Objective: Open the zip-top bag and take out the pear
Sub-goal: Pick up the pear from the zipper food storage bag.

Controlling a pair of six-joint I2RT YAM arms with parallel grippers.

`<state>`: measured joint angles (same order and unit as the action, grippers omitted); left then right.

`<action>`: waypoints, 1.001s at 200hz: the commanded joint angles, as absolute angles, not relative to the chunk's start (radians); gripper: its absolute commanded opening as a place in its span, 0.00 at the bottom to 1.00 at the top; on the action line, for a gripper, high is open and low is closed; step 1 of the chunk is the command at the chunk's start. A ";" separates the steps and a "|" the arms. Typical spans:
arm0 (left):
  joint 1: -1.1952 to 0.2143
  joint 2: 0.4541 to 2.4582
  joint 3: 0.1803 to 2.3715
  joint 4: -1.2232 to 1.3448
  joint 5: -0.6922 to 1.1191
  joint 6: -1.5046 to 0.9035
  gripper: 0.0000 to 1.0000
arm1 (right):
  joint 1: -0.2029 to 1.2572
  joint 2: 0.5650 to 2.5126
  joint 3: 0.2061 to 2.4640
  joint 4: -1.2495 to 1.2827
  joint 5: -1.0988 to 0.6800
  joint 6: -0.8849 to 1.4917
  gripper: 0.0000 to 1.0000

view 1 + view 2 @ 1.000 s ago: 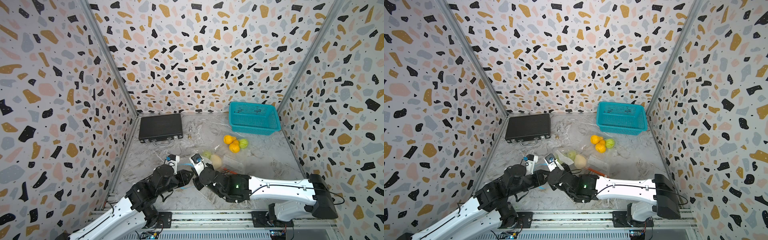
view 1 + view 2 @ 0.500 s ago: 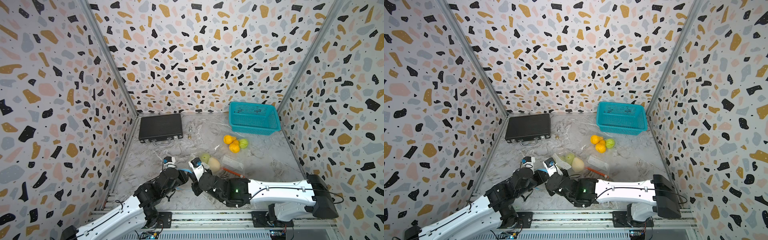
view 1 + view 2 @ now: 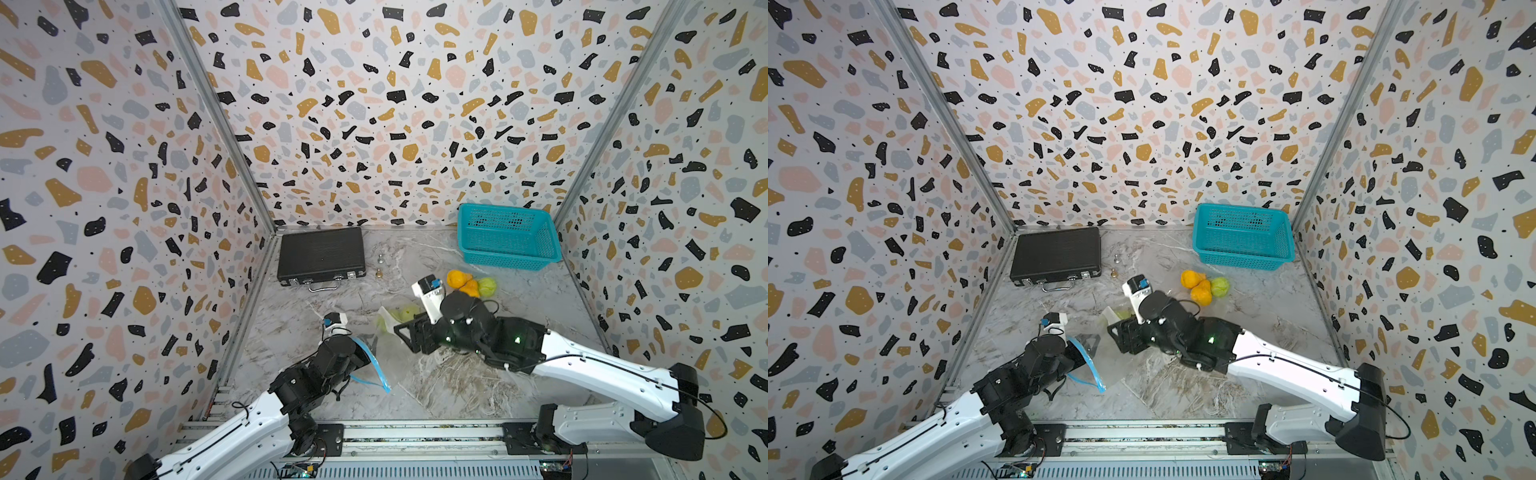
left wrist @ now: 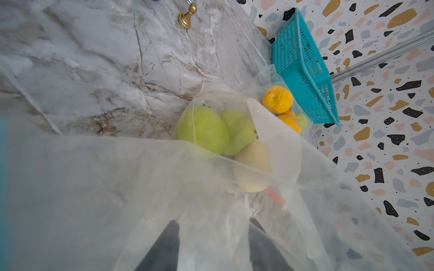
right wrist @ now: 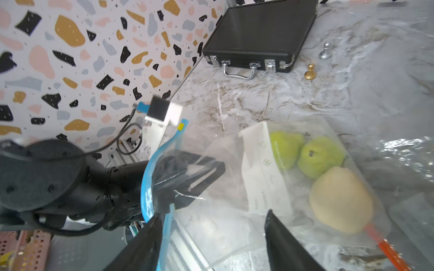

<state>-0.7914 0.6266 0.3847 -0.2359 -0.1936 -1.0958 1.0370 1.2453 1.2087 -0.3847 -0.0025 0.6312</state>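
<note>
Nearest the rail, the left gripper (image 5: pixel 204 176) sits low over the marble table (image 3: pixel 436 386), inside the mouth of the clear bag (image 5: pixel 234 194). The blue zip strip (image 5: pixel 146 185) loops around the gripper and the film drapes over its fingers (image 4: pixel 164 248), which stand partly apart. Whether they pinch any film cannot be told. Just beside it and facing it, the right gripper (image 5: pixel 212 217) has its jaws wide apart and grips nothing; only the bag's film lies below them, and one finger is close by the zip strip. Deeper in the bag lies the pale yellow pear (image 5: pixel 340 201), touching two green fruits (image 5: pixel 320 156), with an orange stick (image 5: pixel 385 248) just beside it. Beyond the bag, two oranges (image 3: pixel 457 278) and another green fruit (image 3: pixel 487 286) lie bunched together. Farther back on the robot's left is a closed black case (image 3: pixel 321 255), with a gold pawn (image 5: pixel 310 72) and a silver pawn (image 5: pixel 325 51) near it. A teal basket (image 3: pixel 507 259) stands against the back wall on the right.
</note>
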 commanded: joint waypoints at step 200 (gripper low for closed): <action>-0.782 0.546 0.353 -0.317 -0.264 -1.085 0.51 | 0.811 2.010 1.472 -0.382 -0.386 0.638 0.37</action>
